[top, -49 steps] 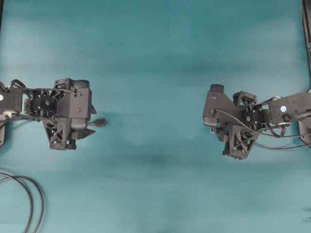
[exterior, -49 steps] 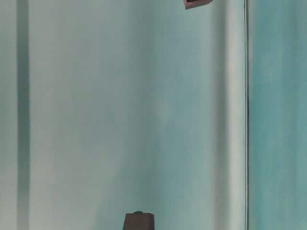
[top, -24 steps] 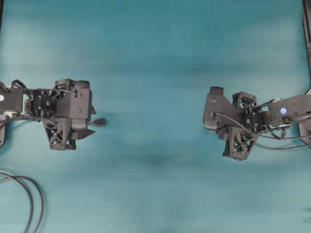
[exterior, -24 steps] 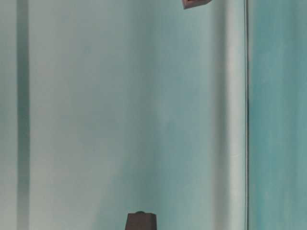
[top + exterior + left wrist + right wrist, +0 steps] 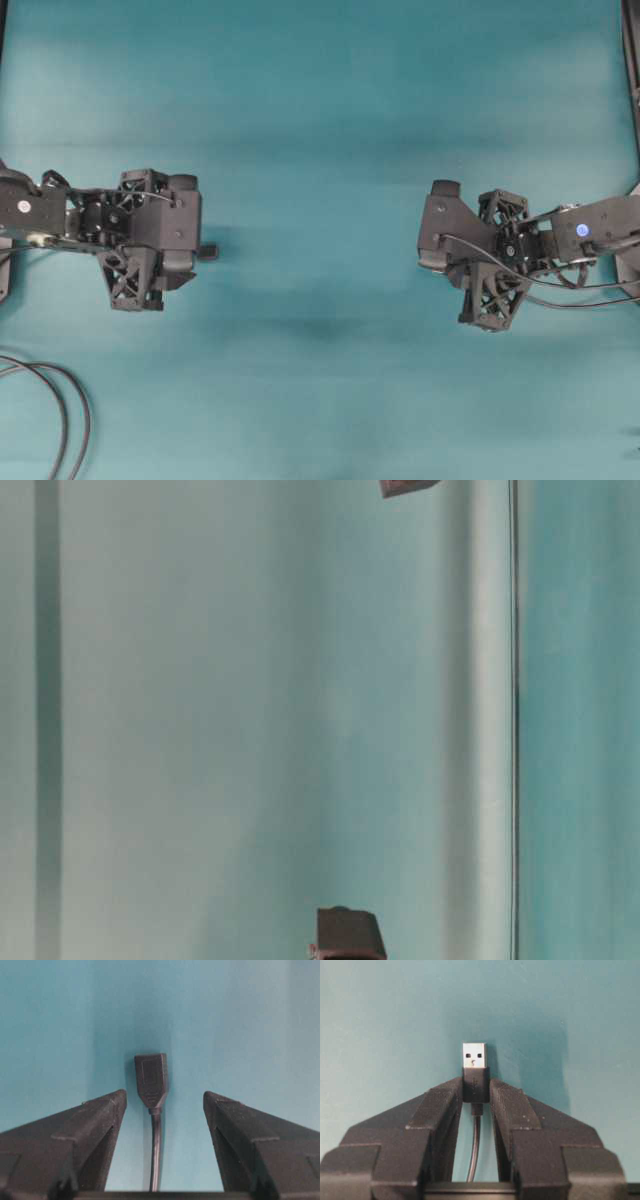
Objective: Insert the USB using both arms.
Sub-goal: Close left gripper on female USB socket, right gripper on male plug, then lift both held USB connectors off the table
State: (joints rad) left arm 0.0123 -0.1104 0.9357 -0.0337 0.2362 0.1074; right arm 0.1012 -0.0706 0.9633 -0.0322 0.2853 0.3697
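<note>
The USB [image 5: 474, 1056] shows in the right wrist view: a silvery metal tip on a dark body, with a thin cable [image 5: 475, 1150] running back. My right gripper [image 5: 476, 1087] is shut on that dark body, and the tip sticks out beyond the fingertips. In the left wrist view my left gripper [image 5: 165, 1097] stands open. The all-dark connector [image 5: 151, 1077] of the other cable lies on the table between and just past its fingers [image 5: 107, 1110], touching neither. From overhead the left gripper [image 5: 150, 235] and right gripper [image 5: 470, 255] face each other far apart; the USB is hidden there.
Thicker dark cables [image 5: 62, 410] loop at the bottom left of the teal table [image 5: 320, 120]. Another cable [image 5: 632, 60] runs along the right edge. The table-level view is blurred teal with a dark arm part [image 5: 347, 935] at the bottom.
My right gripper has closed on the USB and kept still since. My left arm has slid right over the dark connector, covering only its cable end from overhead.
</note>
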